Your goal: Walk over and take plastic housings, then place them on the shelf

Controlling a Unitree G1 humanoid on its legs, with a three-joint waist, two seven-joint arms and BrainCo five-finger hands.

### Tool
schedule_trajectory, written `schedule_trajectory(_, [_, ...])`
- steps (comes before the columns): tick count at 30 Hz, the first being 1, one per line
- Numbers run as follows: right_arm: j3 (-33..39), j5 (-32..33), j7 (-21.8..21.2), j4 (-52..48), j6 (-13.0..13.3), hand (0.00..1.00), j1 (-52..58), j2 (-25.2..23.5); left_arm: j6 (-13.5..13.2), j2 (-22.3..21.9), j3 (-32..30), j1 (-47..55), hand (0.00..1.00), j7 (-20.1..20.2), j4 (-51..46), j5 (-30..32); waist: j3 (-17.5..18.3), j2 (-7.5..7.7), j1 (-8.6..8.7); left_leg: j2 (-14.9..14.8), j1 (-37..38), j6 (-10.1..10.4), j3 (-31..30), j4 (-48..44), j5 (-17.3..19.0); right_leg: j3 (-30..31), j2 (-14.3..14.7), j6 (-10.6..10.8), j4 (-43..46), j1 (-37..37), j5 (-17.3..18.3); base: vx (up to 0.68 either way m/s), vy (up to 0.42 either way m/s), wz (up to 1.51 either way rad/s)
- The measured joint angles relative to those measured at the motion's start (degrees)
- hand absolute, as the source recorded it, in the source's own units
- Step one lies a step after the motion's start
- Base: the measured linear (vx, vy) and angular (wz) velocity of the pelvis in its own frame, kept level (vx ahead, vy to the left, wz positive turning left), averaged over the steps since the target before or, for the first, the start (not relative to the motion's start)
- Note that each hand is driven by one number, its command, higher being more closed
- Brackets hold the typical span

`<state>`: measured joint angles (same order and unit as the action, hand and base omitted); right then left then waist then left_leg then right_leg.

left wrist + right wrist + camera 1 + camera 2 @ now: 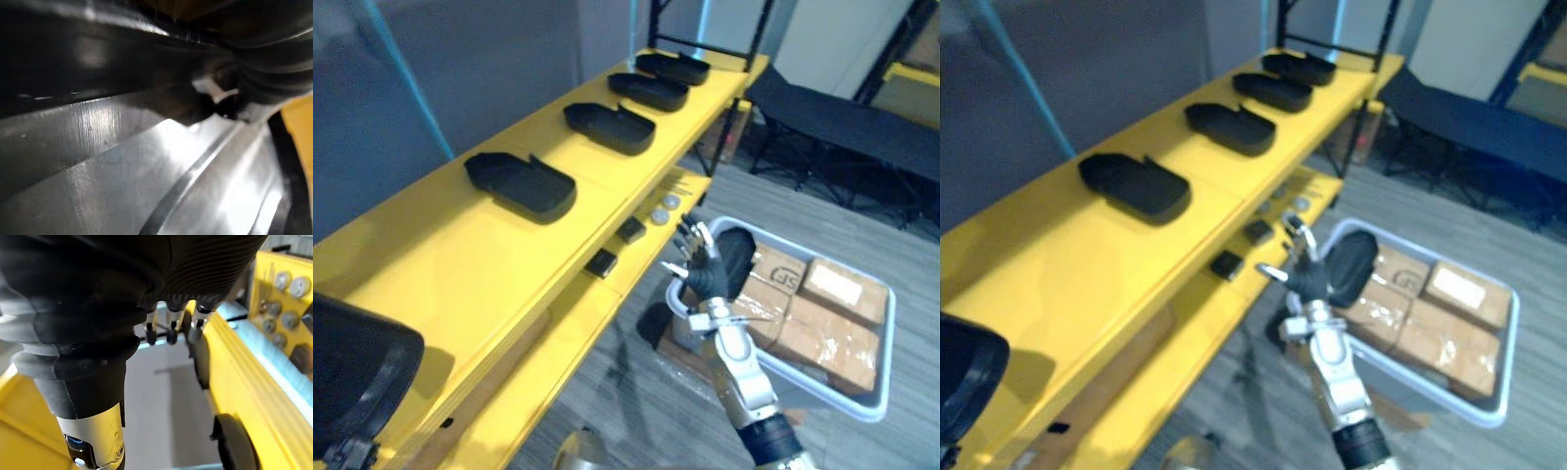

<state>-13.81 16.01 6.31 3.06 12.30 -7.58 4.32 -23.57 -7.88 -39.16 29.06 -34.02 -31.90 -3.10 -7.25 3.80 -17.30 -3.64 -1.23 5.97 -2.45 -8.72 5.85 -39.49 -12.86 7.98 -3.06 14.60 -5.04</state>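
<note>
Hovering at the left end of the bin (889, 315), just right of centre in the eye views, the right hand (705, 274) showed me its ribbed back. Its fingers (691, 235) were splayed and nearly straight, closed round nothing. A tilted housing (737, 257), black, stood just right of that hand on its back side, above the boxes (832, 323) packed in the bin. I couldn't tell whether hand and housing truly met. From the right wrist, the same fingers hung in a straight row with their dark tips in open air.

Four shelf housings lay on the top shelf (460, 264), set apart from one another and running from centre left to the top middle: one (521, 186), the next (610, 127), a third (649, 91) and the last (674, 68).

On the lower shelf (563, 348), left of the right hand, sat two black blocks (601, 262) and several silver discs (660, 213).

In the lower left corner a near housing (357, 367) loomed over the top shelf's near end. From the left wrist, its glossy black surface lay close against the left hand (279, 54). Whether that hand gripped it I could not tell.
</note>
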Motion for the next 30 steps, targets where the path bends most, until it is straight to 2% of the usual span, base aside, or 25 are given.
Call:
schedule_trajectory(4, [1.67, 0.07, -1.87, -0.01, -0.28, 0.00, 0.08, 1.29, -0.07, 0.19, -0.05, -0.84, 1.00, 1.41, -0.09, -0.42, -0.12, -0.01, 1.26, 0.15, -1.12, -0.68, 1.80, -4.16, 2.47, 0.41, -1.28, -0.38, 1.70, -0.92, 2.05, -0.03, 0.085, -0.23])
schedule_trajectory(6, [2.66, 0.24, -4.10, -0.10, -1.07, 0.00, 0.85, 2.36, -0.03, 0.22, 0.01, -0.88, 1.00, 1.01, -0.08, -1.00, -0.18, -0.09, 2.40, 0.14, -2.64, -0.95, 2.13, -7.96, 4.42, 0.26, -1.31, 0.38, 2.03, -0.29, 3.54, -0.06, 0.034, -0.05])
schedule_trajectory(8, [4.76, 1.13, -6.19, -0.34, -1.41, 0.00, 3.56, 3.01, -0.06, 0.42, 1.87, -1.17, 1.00, 0.73, -0.08, -1.87, -0.38, -0.20, 3.24, -0.22, -4.44, -1.37, 2.07, -10.24, 4.92, -2.06, -0.72, 0.88, 2.42, 0.96, 4.21, -0.05, 0.004, 0.54])
schedule_trajectory(9, [5.90, 1.43, -6.64, -0.34, -1.42, 0.00, 5.35, 2.99, -0.07, 0.65, 3.22, -1.52, 1.00, 0.82, -0.07, -3.59, -0.76, 0.23, 4.13, -0.24, -5.30, -1.47, 2.54, -11.69, 4.86, -4.90, -0.62, 1.48, 2.58, 2.72, 4.82, -0.04, -0.020, 1.02])
schedule_trajectory(10, [6.52, 1.27, -6.59, -0.34, -1.40, 0.00, 6.65, 2.97, -0.08, 0.79, 4.00, -1.98, 1.00, 1.18, -0.08, -5.35, -1.50, -0.33, 4.35, -0.53, -5.77, -1.63, 3.43, -12.60, 4.86, -6.66, -0.39, 1.63, 2.75, 3.84, 5.25, -0.04, -0.014, 0.94])
schedule_trajectory(14, [6.34, 0.05, -7.46, -0.39, -1.26, 0.00, 7.57, 2.90, -0.19, 0.62, 4.84, -1.95, 1.00, 2.61, -0.09, -8.59, -1.98, 0.21, 3.81, -0.12, -5.88, -2.04, 3.19, -11.70, 4.57, -8.71, -1.98, 1.65, 6.93, 3.85, 7.93, -0.04, 0.049, 0.44])
schedule_trajectory(15, [6.39, 0.03, -7.73, -0.71, -1.00, 0.00, 7.37, 3.07, -0.25, 0.75, 6.52, -2.09, 1.00, 3.97, -0.50, -9.79, -2.01, 0.25, 4.29, -0.07, -6.42, -2.33, 3.66, -11.28, 3.92, -9.05, -2.85, 0.69, 8.90, 3.31, 9.03, -0.04, 0.070, 0.55])
schedule_trajectory(17, [6.38, -0.36, -7.73, -1.26, -0.88, 0.00, 7.29, 3.26, -0.57, 1.06, 11.23, -2.39, 1.00, 5.93, -1.98, -9.77, -2.46, 0.73, 4.86, 0.95, -6.85, -2.19, 3.20, -11.02, 2.92, -7.46, -4.46, -0.18, 12.42, 2.46, 10.46, -0.04, 0.116, 0.62])
schedule_trajectory(19, [6.53, -2.09, -7.62, -1.89, -0.84, 0.00, 7.94, 3.44, -1.84, 2.21, 17.02, -4.33, 1.00, 8.54, -2.62, -9.03, -3.47, 0.55, 6.59, 3.24, -6.76, -2.92, 0.18, -9.50, 1.42, -1.76, -6.34, -1.06, 17.14, 1.68, 10.96, -0.02, 0.161, 0.90])
schedule_trajectory(21, [7.09, -4.31, -7.29, -2.40, 0.92, 0.00, 9.06, 4.03, -3.14, 5.59, 23.72, -10.28, 1.00, 13.50, -2.82, -8.63, -3.79, 0.87, 8.83, 5.57, -6.79, -3.28, -4.21, -5.23, -2.54, 6.06, -8.13, -1.21, 24.65, -2.21, 11.08, 0.01, 0.074, 1.06])
schedule_trajectory(22, [7.28, -5.27, -7.10, -2.41, 1.75, 0.00, 9.10, 4.04, -3.46, 6.45, 24.55, -11.73, 1.00, 14.43, -2.80, -7.87, -3.87, 0.90, 9.22, 5.53, -6.85, -3.33, -4.96, -3.91, -3.58, 7.73, -8.14, -2.38, 26.08, -3.32, 12.07, 0.01, -0.050, 0.69])
schedule_trajectory(23, [7.41, -6.72, -6.90, -2.42, 3.54, 0.00, 8.73, 4.13, -4.07, 7.63, 25.83, -13.95, 1.00, 15.84, -2.78, -7.10, -4.17, 0.93, 9.82, 5.64, -6.89, -3.13, -5.56, -2.06, -5.27, 9.84, -7.70, -2.47, 27.17, -5.01, 15.45, -0.02, -0.105, 0.26])
schedule_trajectory(24, [7.41, -8.15, -6.95, -2.44, 5.54, 0.00, 7.88, 4.69, -4.30, 8.91, 26.37, -15.47, 1.00, 16.73, -2.74, -7.12, -4.60, 1.03, 10.00, 5.72, -6.88, -2.97, -4.85, -2.05, -5.65, 9.47, -7.29, -3.05, 25.81, -5.23, 16.60, -0.04, -0.101, -0.02])
schedule_trajectory(26, [7.61, -9.81, -7.50, -2.60, 7.81, 0.00, 6.35, 6.11, -4.41, 9.05, 26.60, -15.71, 1.00, 16.70, -2.80, -7.08, -5.59, 0.06, 9.94, 5.19, -6.93, -2.85, -2.95, -2.78, -5.70, 9.88, -6.61, -1.24, 23.38, -4.42, 16.90, -0.06, -0.072, -0.47])
schedule_trajectory(27, [7.65, -10.06, -8.17, -2.70, 9.25, 0.00, 4.39, 8.44, -4.41, 9.08, 26.93, -15.61, 1.00, 16.69, -2.80, -6.74, -7.09, -1.41, 10.04, 3.90, -6.94, -2.36, -1.26, -2.97, -5.99, 9.94, -5.87, -0.13, 22.34, -4.88, 17.52, -0.09, -0.075, -0.60])
schedule_trajectory(30, [7.63, -10.53, -8.94, -2.74, 10.79, 0.00, 1.66, 11.38, -4.47, 9.20, 27.12, -15.95, 1.00, 16.43, -2.76, -5.26, -9.43, -2.75, 10.35, 1.93, -9.03, -1.12, 0.09, -3.20, -6.78, 10.96, -4.85, 1.36, 23.55, -8.54, 19.80, -0.18, -0.083, -0.51])
